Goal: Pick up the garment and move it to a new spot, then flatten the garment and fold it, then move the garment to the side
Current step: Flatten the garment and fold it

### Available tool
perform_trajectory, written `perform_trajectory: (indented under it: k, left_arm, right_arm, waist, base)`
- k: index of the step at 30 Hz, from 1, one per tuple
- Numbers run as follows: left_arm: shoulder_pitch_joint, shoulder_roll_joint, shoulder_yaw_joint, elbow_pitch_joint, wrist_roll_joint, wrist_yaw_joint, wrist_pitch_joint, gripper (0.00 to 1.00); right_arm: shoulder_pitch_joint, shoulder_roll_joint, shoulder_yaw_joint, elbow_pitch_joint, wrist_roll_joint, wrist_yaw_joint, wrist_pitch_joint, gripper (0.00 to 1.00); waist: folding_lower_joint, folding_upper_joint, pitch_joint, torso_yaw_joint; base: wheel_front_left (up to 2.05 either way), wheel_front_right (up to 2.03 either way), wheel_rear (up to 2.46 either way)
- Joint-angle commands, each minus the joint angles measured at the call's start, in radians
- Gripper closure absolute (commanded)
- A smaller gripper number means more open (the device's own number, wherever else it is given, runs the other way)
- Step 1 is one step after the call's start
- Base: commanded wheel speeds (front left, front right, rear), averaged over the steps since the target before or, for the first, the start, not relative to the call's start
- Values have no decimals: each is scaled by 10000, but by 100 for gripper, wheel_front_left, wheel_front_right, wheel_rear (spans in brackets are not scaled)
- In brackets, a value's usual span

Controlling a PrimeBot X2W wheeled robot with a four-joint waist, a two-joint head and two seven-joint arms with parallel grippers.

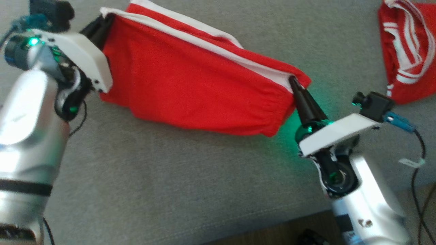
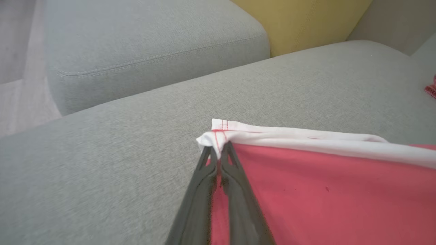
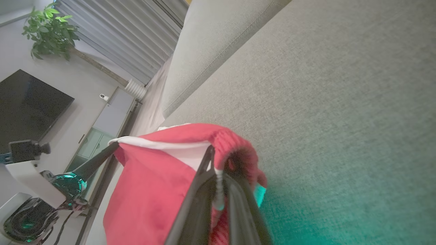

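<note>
Above the grey sofa cushion (image 1: 170,177), the red garment (image 1: 190,78) is held stretched between both arms. Left pincer (image 2: 219,147): fingers together, clamped on the white-trimmed corner. Right pincer (image 3: 214,154): fingers together, clamped on the opposite corner beside the gathered waistband.

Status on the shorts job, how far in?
Done: pickup. The left gripper and right gripper are each shut on an end of the red shorts, stretched between them over the grey sofa seat. In hand: folding. Left: finish the fold, move aside; one half already over the other.
</note>
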State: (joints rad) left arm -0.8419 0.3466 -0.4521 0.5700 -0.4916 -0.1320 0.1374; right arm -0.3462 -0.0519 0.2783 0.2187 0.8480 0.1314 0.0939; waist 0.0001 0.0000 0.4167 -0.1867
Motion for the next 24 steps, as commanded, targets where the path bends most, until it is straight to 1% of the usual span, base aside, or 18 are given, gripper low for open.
perform_trajectory:
  k: [1, 4, 5, 6, 7, 9, 11, 13, 14, 16, 18, 21, 23, 24]
  left_arm:
    - [-682, 528, 130, 111, -166, 16, -132, 100]
    - [-1286, 652, -344, 1108, -581, 15, -97, 100]
    - [-1436, 680, -447, 1404, -739, 15, -123, 100]
    - [-1548, 696, -588, 1666, -879, 15, -129, 100]
    - [-1640, 705, -700, 1901, -1029, 15, -156, 80]
    - [-1796, 712, -849, 2229, -1300, 15, -423, 0]
    - [-1858, 687, -954, 2468, -1526, 15, -852, 0]
    - [-1872, 698, -996, 2625, -1637, 14, -1549, 0]
    - [-1872, 698, -996, 2625, -1637, 14, -1549, 0]
    - [-1836, 663, -902, 2813, -1659, 24, -2400, 0]
    - [-1716, 615, -760, 2955, -1608, 170, -3291, 0]
    - [-1371, 555, -502, 2777, -1421, 676, -3884, 0]
    - [-1015, 542, -205, 2293, -1261, 1082, -3972, 0]
    - [-801, 553, -3, 1819, -1093, 1300, -3980, 0]
  right_arm:
    - [-319, 14, 393, -94, 171, -7, -289, 100]
    - [-726, 14, 927, 325, 540, -7, -747, 100]
    - [-843, 14, 1090, 429, 646, -7, -898, 87]
    - [-942, 15, 1240, 539, 718, -7, -1032, 12]
    - [-1030, 15, 1375, 636, 723, -7, -1165, 0]
    - [-1150, 15, 1570, 779, 614, -7, -1446, 0]
    - [-1168, 15, 1633, 880, 292, -7, -1714, 0]
    - [-1076, -8, 1569, 885, -152, -7, -2023, 0]
    - [-1076, -8, 1569, 885, -152, -7, -2023, 0]
    - [-889, -125, 1464, 820, -759, -7, -2256, 0]
    - [-632, -308, 1285, 654, -1514, -7, -2478, 0]
    - [-163, -488, 702, 176, -2649, -7, -2763, 0]
    - [186, -499, 205, -253, -3395, -7, -2787, 0]
    - [341, -506, -53, -513, -3813, -7, -2780, 0]
  waist:
    - [-1, 0, 359, -441]
    - [-1, 0, 498, -696]
    - [-1, 0, 532, -770]
    - [-1, 0, 545, -822]
    - [-1, 0, 556, -863]
    - [-1, 0, 571, -904]
    - [-1, 0, 561, -874]
    - [-1, 0, 518, -809]
    - [-1, 0, 518, -809]
    - [-1, 0, 463, -689]
    - [-1, 0, 369, -581]
    - [-1, 0, 217, -373]
    - [-1, 0, 115, -222]
    - [-1, 0, 70, -137]
  base:
    - [0, 0, 0]
    - [0, 0, 0]
    - [0, 0, 0]
    - [0, 0, 0]
    - [0, 0, 0]
    - [0, 0, 0]
    - [0, 0, 0]
    - [0, 0, 0]
    - [0, 0, 0]
    - [0, 0, 0]
    - [0, 0, 0]
    - [0, 0, 0]
    - [0, 0, 0]
    - [0, 0, 0]
